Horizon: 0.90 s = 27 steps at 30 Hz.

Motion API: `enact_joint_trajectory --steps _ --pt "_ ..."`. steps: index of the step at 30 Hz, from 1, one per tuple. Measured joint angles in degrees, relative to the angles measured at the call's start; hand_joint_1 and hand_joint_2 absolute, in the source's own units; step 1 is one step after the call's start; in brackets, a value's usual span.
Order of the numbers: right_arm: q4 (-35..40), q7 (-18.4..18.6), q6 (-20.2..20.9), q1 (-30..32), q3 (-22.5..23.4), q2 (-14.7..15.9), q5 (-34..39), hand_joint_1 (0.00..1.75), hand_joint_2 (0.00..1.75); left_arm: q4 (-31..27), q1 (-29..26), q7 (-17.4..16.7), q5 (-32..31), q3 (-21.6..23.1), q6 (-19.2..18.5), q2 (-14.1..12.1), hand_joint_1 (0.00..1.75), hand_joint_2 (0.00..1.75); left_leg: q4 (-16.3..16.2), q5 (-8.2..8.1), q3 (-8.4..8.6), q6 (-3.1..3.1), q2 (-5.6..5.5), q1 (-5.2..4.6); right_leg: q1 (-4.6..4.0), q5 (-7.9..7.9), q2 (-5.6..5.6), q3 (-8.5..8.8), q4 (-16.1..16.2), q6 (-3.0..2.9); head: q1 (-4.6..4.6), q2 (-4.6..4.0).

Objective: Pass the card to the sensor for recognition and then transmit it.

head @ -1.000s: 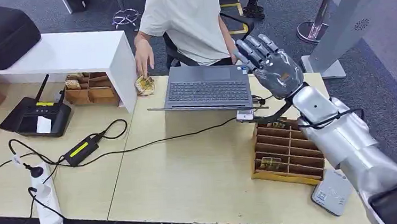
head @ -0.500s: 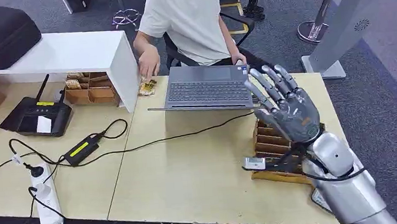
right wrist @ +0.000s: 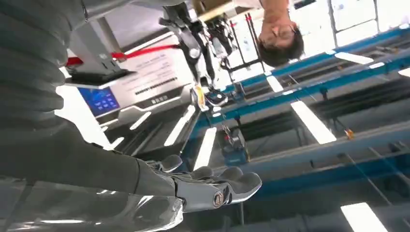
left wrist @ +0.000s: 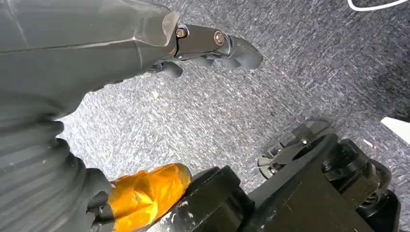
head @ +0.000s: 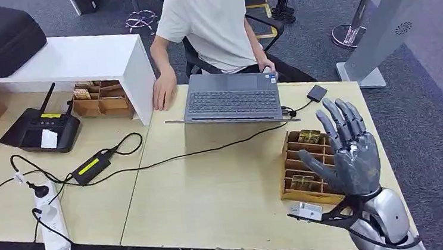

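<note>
Head view: right hand (head: 348,154), fingers spread and empty, is raised above the wooden rack (head: 310,169), where a card (head: 300,182) lies just left of its palm.

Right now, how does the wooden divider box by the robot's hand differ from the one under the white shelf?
The wooden box near the right hand stands in the open on the desk; the wooden box under the white shelf sits tucked beneath the white shelf. The near box shows more, narrower slots; the far one fewer, wider ones. Both are wooden and hold cards.

Dark grey right hand (head: 348,157), silver arm (head: 382,226), black cables.
</note>
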State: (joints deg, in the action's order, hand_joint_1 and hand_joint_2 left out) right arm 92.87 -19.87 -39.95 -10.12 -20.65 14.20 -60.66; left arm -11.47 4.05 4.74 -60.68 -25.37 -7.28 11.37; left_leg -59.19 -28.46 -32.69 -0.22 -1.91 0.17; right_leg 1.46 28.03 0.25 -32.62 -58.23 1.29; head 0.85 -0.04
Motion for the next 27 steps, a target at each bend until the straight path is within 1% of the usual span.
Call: enact_joint_trajectory --steps 2,5,9,10,11,12,14,15,16,19,22,27 --pt "0.2 0.5 0.0 0.7 -0.7 1.4 1.3 0.0 1.75 0.0 0.0 0.0 0.2 -0.3 0.0 0.0 0.0 1.75 0.0 0.0 0.01 0.0 0.04 -0.01 0.0 0.0 0.05 -0.01 0.0 0.0 0.0 0.0" --pt "0.2 0.6 0.1 1.5 -1.8 2.8 5.3 0.0 1.75 0.0 -0.1 0.0 0.4 -0.8 0.0 0.0 0.0 1.75 0.0 -0.01 0.0 0.0 0.0 -0.01 0.0 0.0 0.01 -0.02 0.0 0.0 0.0 0.0" --pt "0.2 0.6 0.4 1.9 -2.6 4.4 7.0 0.0 1.75 0.0 -0.1 0.0 0.5 -1.4 0.0 0.0 0.0 1.75 0.0 -0.01 0.01 0.0 0.05 0.0 -0.02 0.01 0.05 -0.03 0.0 0.0 0.0 0.0" --pt "0.2 0.5 1.5 2.0 -2.8 4.6 9.0 0.0 1.75 0.0 -0.1 0.0 0.6 -1.6 0.0 0.0 0.0 1.75 0.0 -0.01 0.01 0.0 0.04 0.0 -0.02 0.01 0.05 -0.03 0.0 0.0 0.0 0.0" --pt "0.2 0.1 3.4 2.0 -2.9 4.8 12.6 0.0 1.75 0.0 -0.1 0.1 0.8 -1.7 0.0 0.0 0.0 1.75 0.0 -0.01 0.01 0.0 0.04 0.0 -0.03 0.01 0.04 -0.03 0.0 0.0 -0.02 0.0" --pt "0.2 -0.2 6.5 2.1 -3.0 4.9 17.7 0.0 1.75 0.0 -0.2 0.1 0.9 -1.9 0.1 0.0 0.0 1.75 0.0 -0.01 0.01 0.0 0.04 0.0 -0.03 0.01 0.04 -0.03 0.0 0.0 0.0 0.0" --pt "0.0 -0.6 12.7 2.3 -3.1 5.0 25.5 0.0 1.75 0.0 -0.2 0.2 1.0 -2.3 0.3 0.1 0.0 1.75 0.0 -0.01 0.01 0.0 0.04 0.01 -0.02 0.01 0.05 -0.04 0.0 0.0 0.0 0.0" --pt "-0.2 -0.9 15.2 2.3 -3.0 5.2 27.9 0.0 1.75 0.0 -0.3 0.3 1.1 -2.6 0.4 0.1 0.0 1.75 0.0 0.0 0.01 0.0 0.04 0.01 -0.02 0.0 0.05 -0.04 0.0 0.0 -0.02 0.0" --pt "-0.4 -1.1 16.4 2.5 -2.9 5.4 29.0 0.0 1.75 0.0 -0.3 0.3 1.1 -2.8 0.5 0.2 0.0 1.75 0.0 0.0 0.01 0.0 0.04 0.01 -0.02 0.0 0.04 -0.03 0.0 0.0 0.0 0.0" --pt "-0.8 -1.3 19.0 2.7 -2.1 6.5 29.9 0.0 1.75 0.0 -0.3 0.3 1.1 -3.2 0.6 0.2 0.0 1.75 0.0 0.0 0.0 0.0 0.02 0.0 -0.01 0.0 0.02 -0.03 0.0 0.0 0.0 0.0" --pt "-0.8 -1.3 19.1 3.2 -1.6 7.4 27.6 0.0 1.75 0.0 -0.3 0.3 1.0 -3.4 0.6 0.2 0.0 1.75 0.0 -0.01 0.0 0.0 0.03 0.0 0.0 0.0 0.04 -0.03 0.0 0.0 0.0 0.0" --pt "-0.8 -1.3 19.0 3.4 -1.0 8.3 26.9 0.0 1.75 0.0 -0.3 0.2 0.9 -3.5 0.6 0.3 0.0 1.75 0.0 -0.01 0.0 0.01 0.03 0.0 0.0 0.01 0.04 -0.04 0.0 0.0 -0.02 0.0"
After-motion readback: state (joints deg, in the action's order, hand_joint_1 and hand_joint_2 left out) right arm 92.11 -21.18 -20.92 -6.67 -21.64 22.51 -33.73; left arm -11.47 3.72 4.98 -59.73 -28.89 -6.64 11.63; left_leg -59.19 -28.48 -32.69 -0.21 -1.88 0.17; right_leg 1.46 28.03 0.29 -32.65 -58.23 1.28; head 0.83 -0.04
